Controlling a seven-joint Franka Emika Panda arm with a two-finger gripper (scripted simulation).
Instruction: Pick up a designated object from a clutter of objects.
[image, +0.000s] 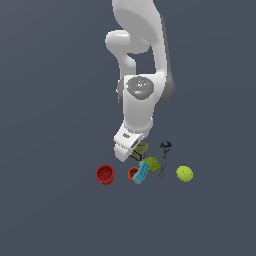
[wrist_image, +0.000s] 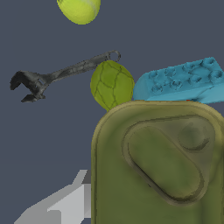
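Observation:
The olive tin (wrist_image: 162, 170) fills much of the wrist view, with its olive-green embossed top facing the camera. In the exterior view it (image: 142, 147) sits right at my gripper (image: 134, 154), with its dark blue and yellowish side showing. One grey finger (wrist_image: 65, 203) lies against the tin's side and the other is hidden behind the tin. The gripper looks shut on the tin. I cannot tell whether the tin is off the floor.
Close beside the tin are a light-blue brick (image: 142, 171) leaning on a small orange cup (image: 133, 173) and a lumpy green blob (image: 151, 164). Around them are a dark wrench (image: 164, 157), a yellow-green ball (image: 184, 173) and a red cup (image: 105, 174).

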